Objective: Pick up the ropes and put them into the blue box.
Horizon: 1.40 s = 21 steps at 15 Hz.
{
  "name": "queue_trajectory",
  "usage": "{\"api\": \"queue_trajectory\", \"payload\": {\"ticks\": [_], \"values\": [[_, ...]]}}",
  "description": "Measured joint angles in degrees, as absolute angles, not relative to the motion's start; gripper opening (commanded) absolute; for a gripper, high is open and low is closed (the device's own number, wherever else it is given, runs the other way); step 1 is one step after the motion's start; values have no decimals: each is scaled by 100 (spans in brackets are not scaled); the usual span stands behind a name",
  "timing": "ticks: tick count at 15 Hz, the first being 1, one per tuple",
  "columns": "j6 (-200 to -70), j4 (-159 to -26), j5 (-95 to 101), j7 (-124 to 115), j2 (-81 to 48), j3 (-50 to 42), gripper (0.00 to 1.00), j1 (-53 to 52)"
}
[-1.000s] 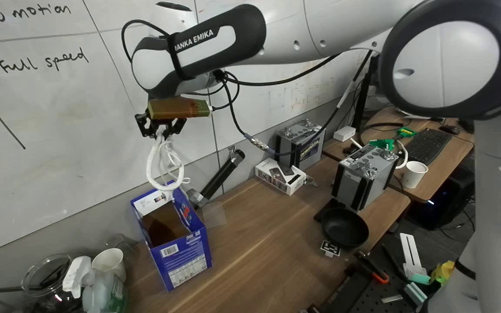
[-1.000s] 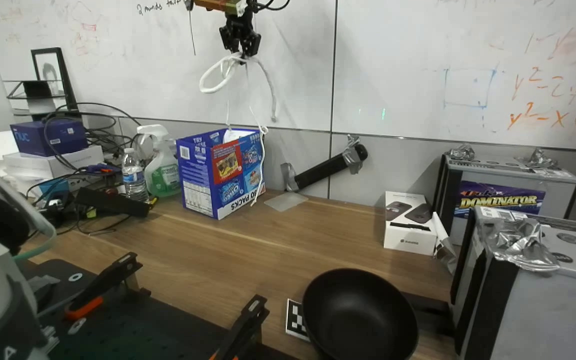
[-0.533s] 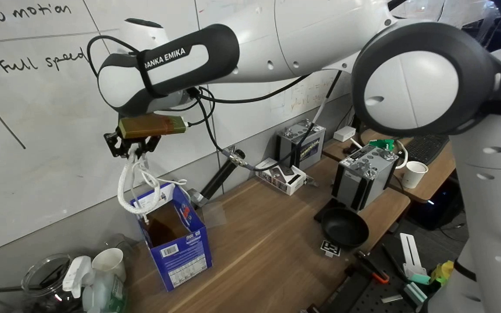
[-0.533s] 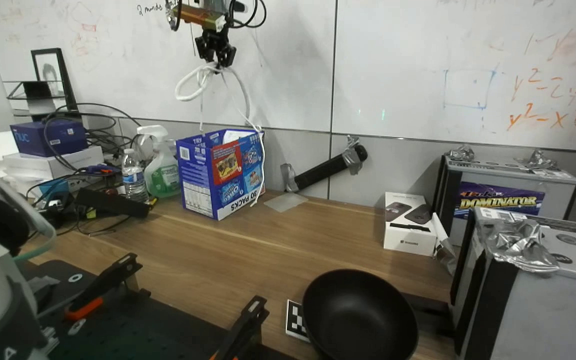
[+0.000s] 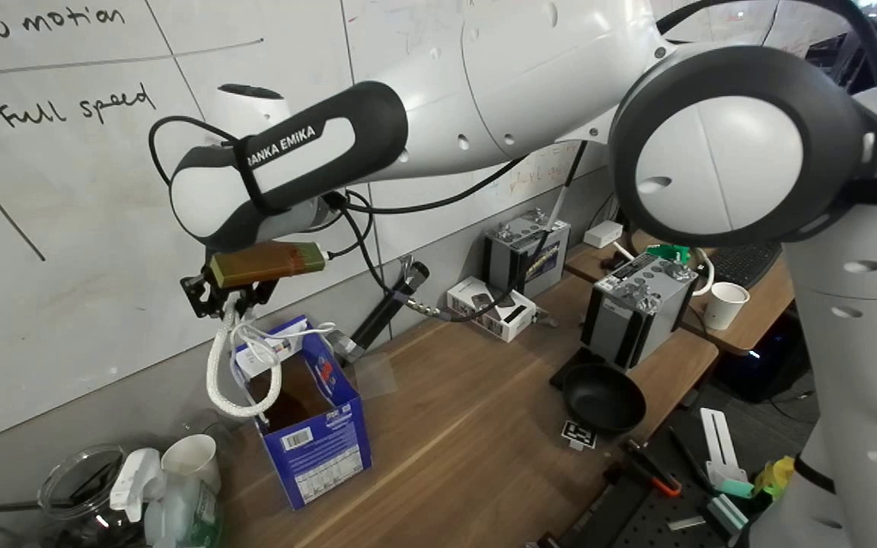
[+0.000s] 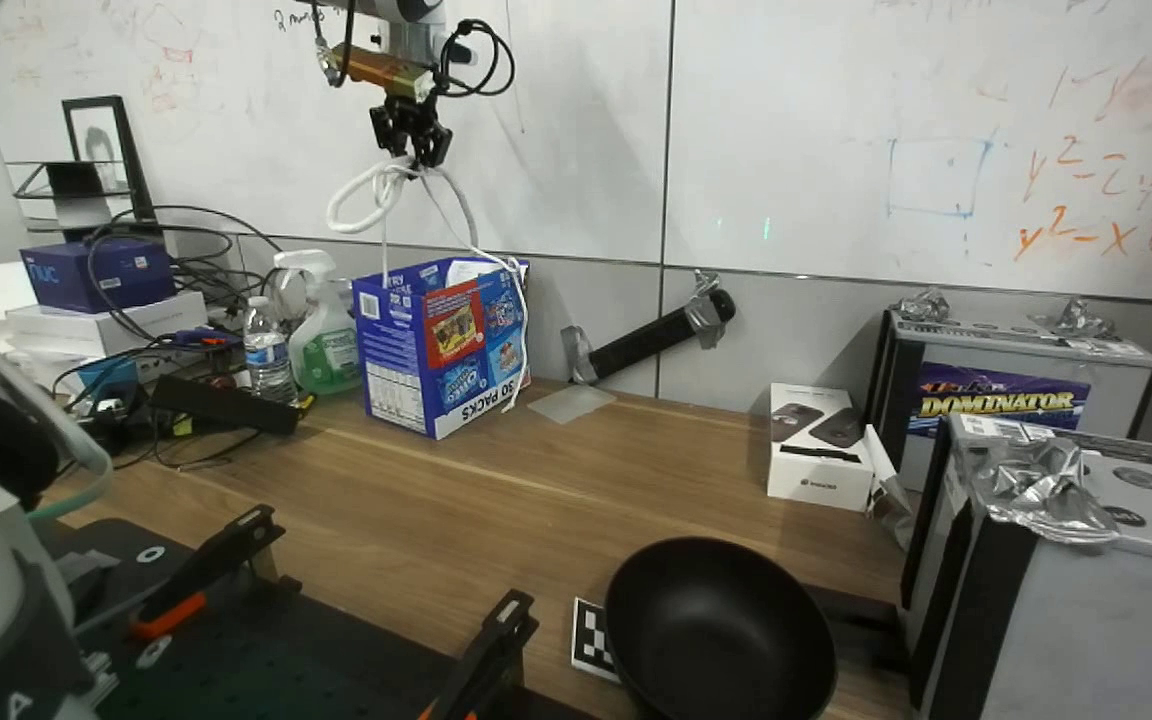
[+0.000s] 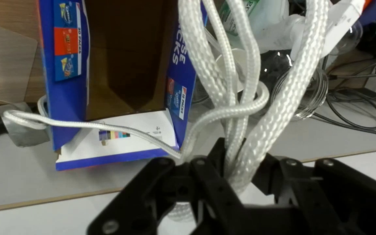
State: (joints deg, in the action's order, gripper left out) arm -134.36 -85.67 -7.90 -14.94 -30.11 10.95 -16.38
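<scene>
- Ropes (image 7: 232, 111) and claw (image 6: 416, 165) now sit lower and farther toward the spray bottle (image 6: 328, 350) than a second ago; the blue box (image 5: 320, 445) has not shifted.
- Those ropes hang in mid-air by the box's opening, mostly above the rim. Their thick loop (image 5: 215, 377) seems to jut past the wall nearest the spray bottle, while a thin tail (image 7: 77, 124) drapes over the opposite wall and dangles outside.
- Clamped on the bunched ropes, the claw should not let go here; rope would likely end up straddling the rim.
- Best next move, I judge: lift enough for the tail to slip back over its wall, centre the bundle above the opening, then sink it slowly until the loop is below the rim before releasing.
- On the whiteboard (image 5: 103, 190) side, the open flap (image 7: 119, 147) could catch a strand.
- Farther along the counter (image 6: 536, 480), a swinging loop might brush the spray bottle; the black pan (image 6: 721, 620) is well apart.
</scene>
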Motion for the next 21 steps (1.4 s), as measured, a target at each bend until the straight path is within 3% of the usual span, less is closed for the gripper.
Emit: {"api": "queue_trajectory", "payload": {"ticks": [8, 21], "values": [[-13675, -9352, -862, -786, -3018, 1080, 14, -1375], [-13407, -9036, -847, -136, -3021, 1031, 14, -945]]}}
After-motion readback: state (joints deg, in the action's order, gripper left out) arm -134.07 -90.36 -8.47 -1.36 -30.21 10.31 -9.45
